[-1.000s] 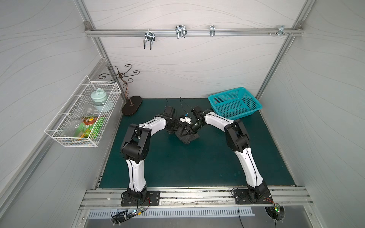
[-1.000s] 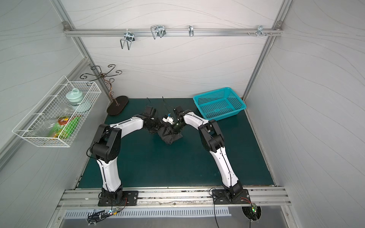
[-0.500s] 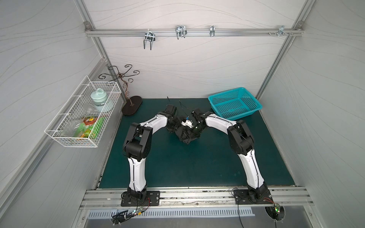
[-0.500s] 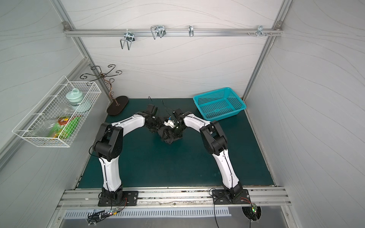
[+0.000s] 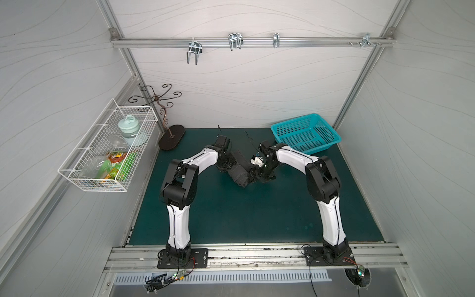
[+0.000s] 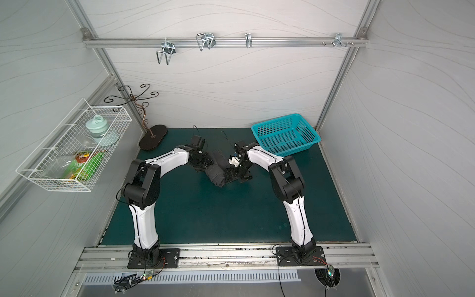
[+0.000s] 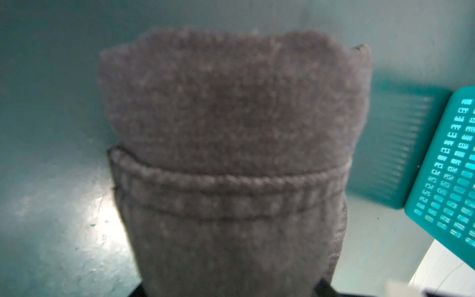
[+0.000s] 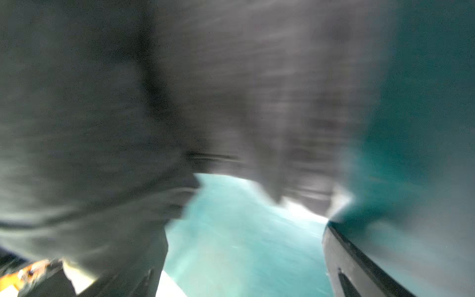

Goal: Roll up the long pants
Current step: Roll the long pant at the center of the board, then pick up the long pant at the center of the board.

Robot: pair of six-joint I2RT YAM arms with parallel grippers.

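Pants [image 5: 239, 177], rolled, sit clenched in left claw [image 5: 227, 164]; right claw [image 5: 255, 174] gapes beside them.

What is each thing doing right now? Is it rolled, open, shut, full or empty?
Pants: rolled into a bundle between the grippers.
Left gripper: shut on one end of the roll.
Right gripper: open, right next to the roll.
Teal basket: upright, empty.
Wire basket: hanging on the wall, holding a jar and packets.
Hooks: nothing on them.

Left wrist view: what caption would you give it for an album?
Close-up of rolled grey long pants, hem seam showing, against the green mat, teal basket nearby.
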